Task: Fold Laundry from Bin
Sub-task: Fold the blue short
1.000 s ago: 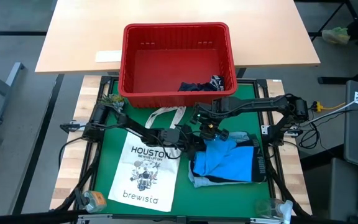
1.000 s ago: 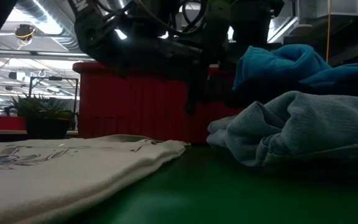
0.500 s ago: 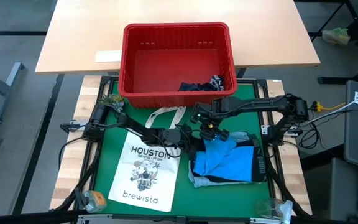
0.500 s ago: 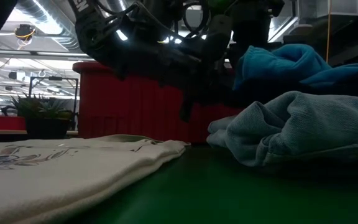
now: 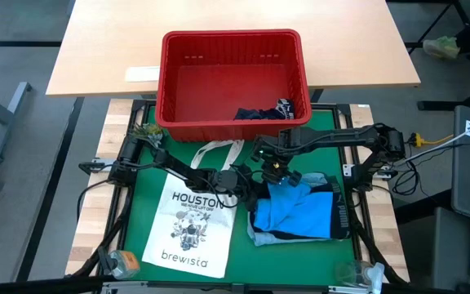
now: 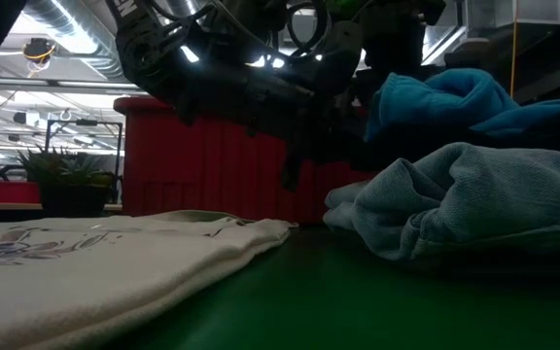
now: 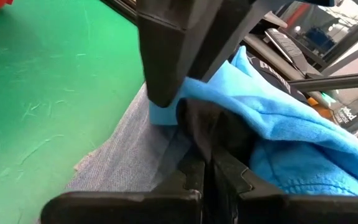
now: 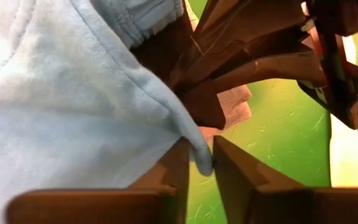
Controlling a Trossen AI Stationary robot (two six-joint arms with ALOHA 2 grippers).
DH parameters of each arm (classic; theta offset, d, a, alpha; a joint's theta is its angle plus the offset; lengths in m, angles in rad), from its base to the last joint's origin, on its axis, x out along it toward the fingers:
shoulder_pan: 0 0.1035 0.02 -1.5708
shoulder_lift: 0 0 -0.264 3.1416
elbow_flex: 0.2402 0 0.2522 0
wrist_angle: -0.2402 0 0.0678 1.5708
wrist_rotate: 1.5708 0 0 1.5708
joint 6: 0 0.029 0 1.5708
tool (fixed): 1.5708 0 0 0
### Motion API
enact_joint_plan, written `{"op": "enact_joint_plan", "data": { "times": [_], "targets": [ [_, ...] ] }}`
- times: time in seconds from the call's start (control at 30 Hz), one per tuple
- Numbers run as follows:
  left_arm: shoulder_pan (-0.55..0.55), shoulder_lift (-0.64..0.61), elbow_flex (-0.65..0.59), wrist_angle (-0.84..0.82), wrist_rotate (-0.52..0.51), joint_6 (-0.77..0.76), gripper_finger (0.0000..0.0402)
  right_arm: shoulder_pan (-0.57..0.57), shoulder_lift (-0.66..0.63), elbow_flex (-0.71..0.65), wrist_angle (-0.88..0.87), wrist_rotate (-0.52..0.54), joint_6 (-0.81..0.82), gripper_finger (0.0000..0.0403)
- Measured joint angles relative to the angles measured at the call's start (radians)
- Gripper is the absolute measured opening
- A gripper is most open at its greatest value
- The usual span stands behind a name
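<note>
Both arms converge on the laundry pile on the green mat (image 5: 149, 204), in front of the red bin (image 5: 233, 82). Left gripper (image 5: 248, 186) is at the pile's left edge: in its wrist view the fingers are pressed together on a dark fold under the bright blue garment (image 7: 272, 118), with the light blue denim shirt (image 7: 129, 165) spread flat just beside it. Right gripper (image 5: 277, 175) sits at the pile's top edge, close beside the left one; its wrist view shows the fingers (image 8: 173, 177) slightly open at the hem of the bright blue garment, a thin edge of cloth between them. From above, the bright blue garment lies on top of the denim shirt and a dark navy garment (image 5: 341, 208). More dark laundry (image 5: 263, 113) sits in the bin's front right corner. White "HOUSTON brewista" tote bag (image 5: 190, 220) lies flat left of the pile.
</note>
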Motion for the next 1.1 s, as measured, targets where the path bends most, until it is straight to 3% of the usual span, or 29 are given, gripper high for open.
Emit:
{"op": "enact_joint_plan", "data": {
  "times": [0.2, 0.57, 0.73, 0.93, 1.1],
  "targets": [
    [-0.002, 0.000, 0.000, 0.000, 0.000, 0.000, 0.0002, 0.000, 0.000, 0.000, -0.001, 0.000, 0.044, 0.0124],
    [-0.002, 0.000, 0.000, 0.000, 0.000, 0.003, 0.0002, -0.001, 0.000, 0.000, -0.043, 0.000, 0.081, 0.0131],
    [-0.002, 0.000, 0.000, 0.000, 0.000, 0.003, 0.0002, 0.000, 0.000, 0.000, -0.045, 0.000, 0.079, 0.0100],
    [-0.002, 0.000, 0.000, 0.000, 0.000, 0.003, 0.0002, 0.000, 0.000, 0.000, -0.044, 0.000, 0.077, 0.0012],
    [0.001, 0.000, 0.000, -0.021, 0.000, 0.002, 0.0002, 0.003, 0.000, 0.000, -0.064, 0.000, 0.077, 0.0013]
  ]
}}
